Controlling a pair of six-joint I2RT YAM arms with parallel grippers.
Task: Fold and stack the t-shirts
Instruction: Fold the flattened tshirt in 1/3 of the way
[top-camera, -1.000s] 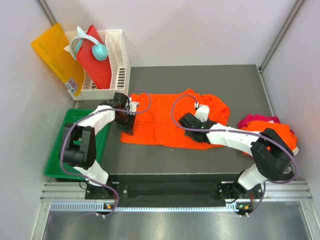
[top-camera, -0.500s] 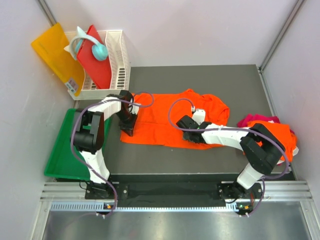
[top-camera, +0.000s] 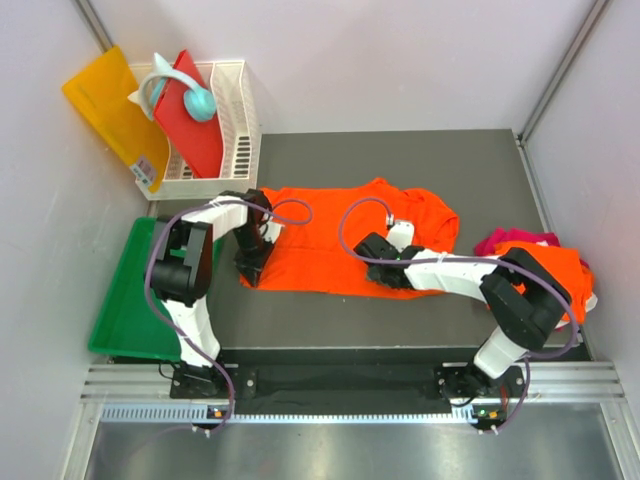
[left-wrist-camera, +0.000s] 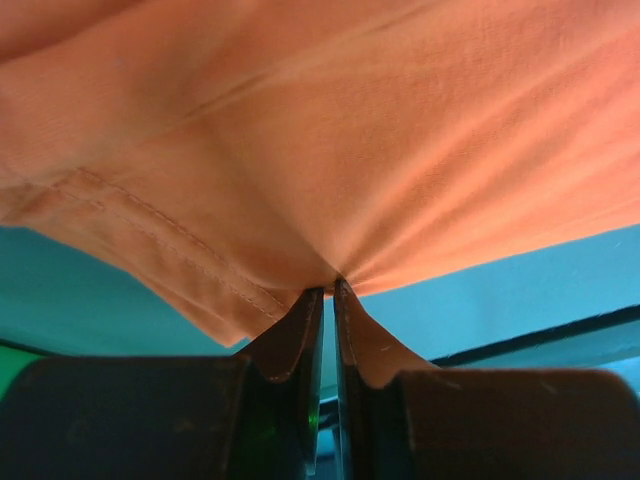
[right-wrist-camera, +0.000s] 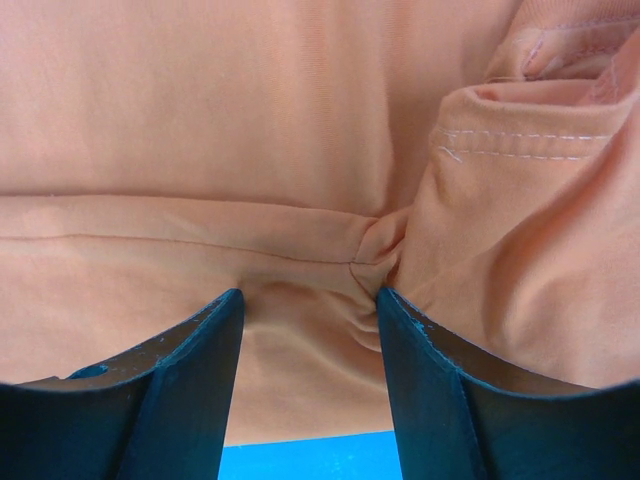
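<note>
Left end effector (top-camera: 250, 264): you have it pressed together on the orange t-shirt (top-camera: 330, 235), pinching the cloth at its left edge. In your left wrist view the fingertips (left-wrist-camera: 312, 305) meet on a gathered point of fabric, with a stitched hem running just to the left.

Right end effector (top-camera: 388, 274): spread, set down on the same shirt near its front edge. Your right wrist view shows the two fingers (right-wrist-camera: 215, 330) apart, with a puckered fold lying between them and a hemmed sleeve bunched to the right.

Shirt lies spread across the middle of the dark tabletop (top-camera: 400, 160). Second orange t-shirt (top-camera: 545, 262) and magenta t-shirt (top-camera: 512, 238) sit heaped at the right edge, touching. Green tray (top-camera: 115, 300) at left; white basket (top-camera: 240, 110) behind it holds the red board (top-camera: 190, 125); yellow sheet (top-camera: 100, 100) leans beside it.
</note>
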